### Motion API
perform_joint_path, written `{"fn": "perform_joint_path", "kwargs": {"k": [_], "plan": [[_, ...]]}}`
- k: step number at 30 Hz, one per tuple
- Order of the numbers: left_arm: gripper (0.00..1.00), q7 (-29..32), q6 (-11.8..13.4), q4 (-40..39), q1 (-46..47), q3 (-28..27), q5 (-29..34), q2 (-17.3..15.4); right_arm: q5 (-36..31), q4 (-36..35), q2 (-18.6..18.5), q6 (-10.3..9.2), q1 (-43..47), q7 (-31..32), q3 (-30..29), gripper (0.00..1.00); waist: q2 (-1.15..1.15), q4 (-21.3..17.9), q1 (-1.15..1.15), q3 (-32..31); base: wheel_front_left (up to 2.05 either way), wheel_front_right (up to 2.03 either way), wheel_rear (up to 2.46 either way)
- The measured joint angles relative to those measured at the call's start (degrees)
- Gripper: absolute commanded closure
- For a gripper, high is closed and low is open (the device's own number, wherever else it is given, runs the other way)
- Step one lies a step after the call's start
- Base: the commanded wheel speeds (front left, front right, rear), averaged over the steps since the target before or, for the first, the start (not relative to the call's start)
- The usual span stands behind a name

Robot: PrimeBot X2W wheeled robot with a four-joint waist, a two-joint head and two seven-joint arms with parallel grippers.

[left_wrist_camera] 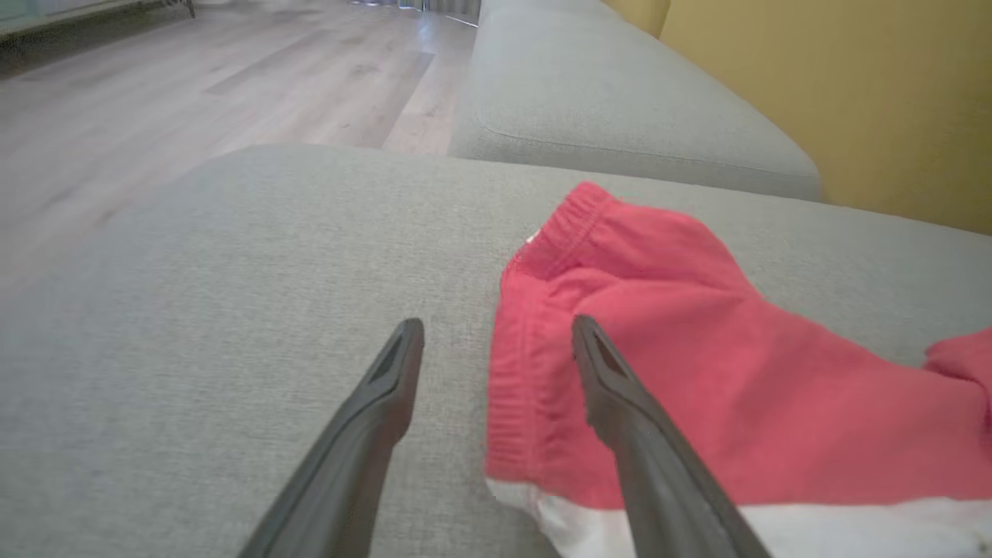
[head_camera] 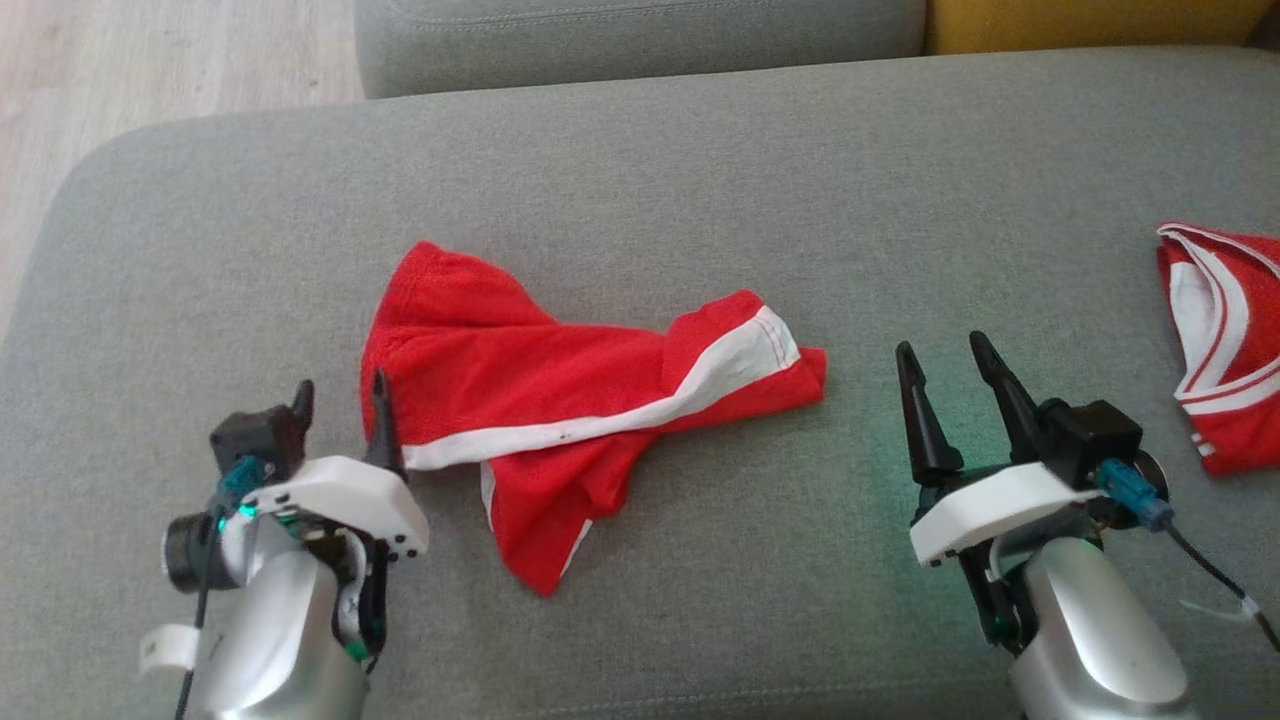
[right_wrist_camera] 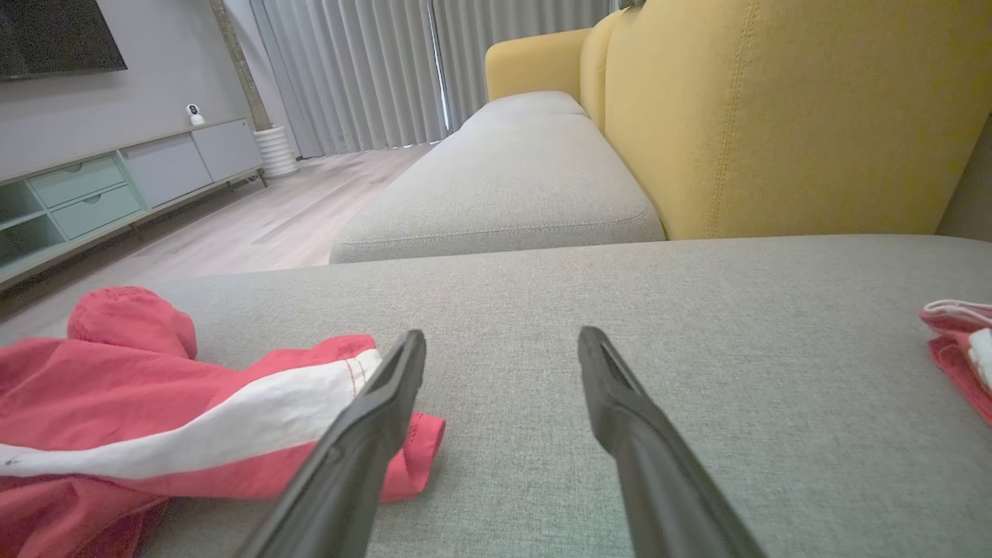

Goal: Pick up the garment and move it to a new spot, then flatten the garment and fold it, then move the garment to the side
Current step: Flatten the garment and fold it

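Fingers of the left gripper point(head_camera: 341, 398) stand wide apart and hold nothing. One tip is over the bare grey cushion point(head_camera: 700, 180), the other right at the waistband edge of the red shorts point(head_camera: 560, 400). In the left wrist view the left gripper point(left_wrist_camera: 497, 329) straddles that edge: the finger on the view's left is above the cushion point(left_wrist_camera: 232, 310) and the finger on the view's right runs over the red shorts point(left_wrist_camera: 682, 364). Whether it touches the fabric I cannot tell. The shorts lie crumpled, not flat. They spread away from that finger toward the right gripper, with a white stripe along them and one leg end trailing back beside the left wrist

Fingers of the right gripper point(head_camera: 942, 350) are spread wide too and empty, over bare cushion. The near end of the shorts stops short of them on the side facing the left gripper. In the right wrist view the right gripper point(right_wrist_camera: 502, 341) has the hem of the red shorts point(right_wrist_camera: 155, 403) just beside and partly behind its left-hand finger, apart from the other finger. On the outer side of the right fingers, well apart, lies a red and white cloth point(head_camera: 1225, 370) — in the wrist view the same red and white cloth point(right_wrist_camera: 957, 341) sits at the far right. Beyond the fingertips are a far cushion point(right_wrist_camera: 504, 178), a yellow backrest point(right_wrist_camera: 775, 116) and a wooden floor point(left_wrist_camera: 194, 77)
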State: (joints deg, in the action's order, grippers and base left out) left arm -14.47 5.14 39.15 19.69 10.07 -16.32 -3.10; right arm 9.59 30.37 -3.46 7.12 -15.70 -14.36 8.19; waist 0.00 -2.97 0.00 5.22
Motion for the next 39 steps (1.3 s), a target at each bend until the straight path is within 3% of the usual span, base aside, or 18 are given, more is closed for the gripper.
{"fn": "perform_joint_path", "kwargs": {"k": [7, 18, 27, 39], "plan": [[0.00, 0.00, 2.46, -6.60, -3.33, -1.78, 3.75, -0.33, 0.20, -2.13, 0.01, 0.00, 0.19, 0.00, -0.12, 0.00, 0.00, -0.54, 0.00, -0.29, 0.00, 0.00, 0.00], [0.00, -0.01, 2.91, -17.66, -14.52, -1.82, 9.77, -0.48, -0.01, -5.76, 0.10, 0.00, 4.03, 0.00, -2.05, 0.00, 0.00, 0.10, 0.00, -2.60, 0.00, 0.00, 0.00], [0.00, -0.01, 2.38, -20.53, -21.86, -1.55, 12.22, -0.55, -1.20, -5.60, 0.30, 0.00, 8.26, 0.00, -2.88, 0.00, 0.00, -0.05, 0.00, -4.62, 0.00, 0.00, 0.00], [0.00, 0.00, 1.85, -21.27, -22.86, -1.54, 12.58, -0.43, -0.78, -3.97, 0.32, 0.00, 8.29, 0.00, -0.45, 0.00, 0.00, 1.15, 0.00, -4.78, 0.00, 0.00, 0.00]]}}
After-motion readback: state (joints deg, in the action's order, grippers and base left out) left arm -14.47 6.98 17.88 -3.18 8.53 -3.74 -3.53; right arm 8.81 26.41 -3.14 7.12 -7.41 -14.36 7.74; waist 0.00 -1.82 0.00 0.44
